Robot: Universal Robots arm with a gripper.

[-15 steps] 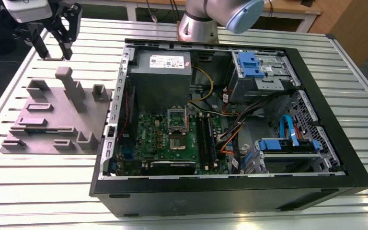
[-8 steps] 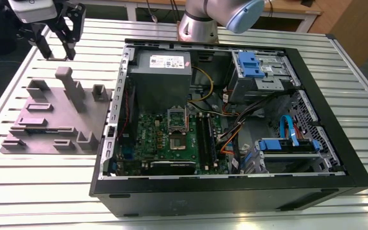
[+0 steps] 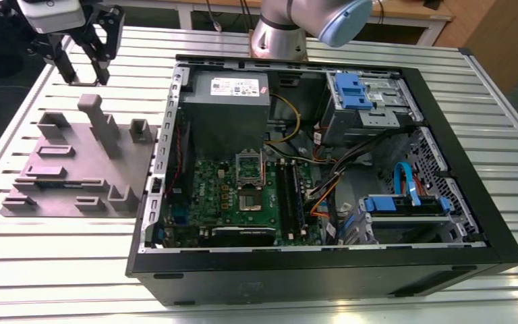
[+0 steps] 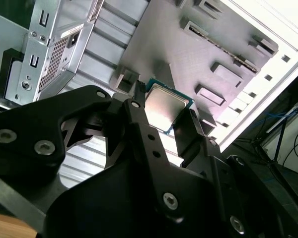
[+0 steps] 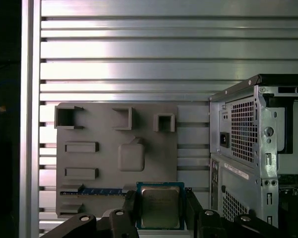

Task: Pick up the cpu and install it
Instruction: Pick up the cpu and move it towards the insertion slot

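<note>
The tool (image 3: 84,75) is clamped on the cpu (image 5: 160,207). In both wrist views, its two black fingers (image 4: 139,106) press on two opposite sides of the small square chip. The chip's shiny grey top faces the cameras. The cpu is up in the air, not touching anything but the fingers.

In the exterior view, the tool hangs in the upper left of the frame, over the worktop (image 3: 61,270) of long metal slats. Just below it in the frame is a big grey block (image 3: 79,162) with tall posts and little pockets. In the first wrist view, a thin blue strip (image 5: 97,191) lies in one slot of this block.

The open black computer case (image 3: 331,270) lies flat in the middle and right of the frame, just beside the block. Inside it is a green board (image 3: 241,196) with a silver metal frame (image 3: 248,169) near its middle. The robot arm (image 3: 304,27) stands at the top of the frame, behind the case.
</note>
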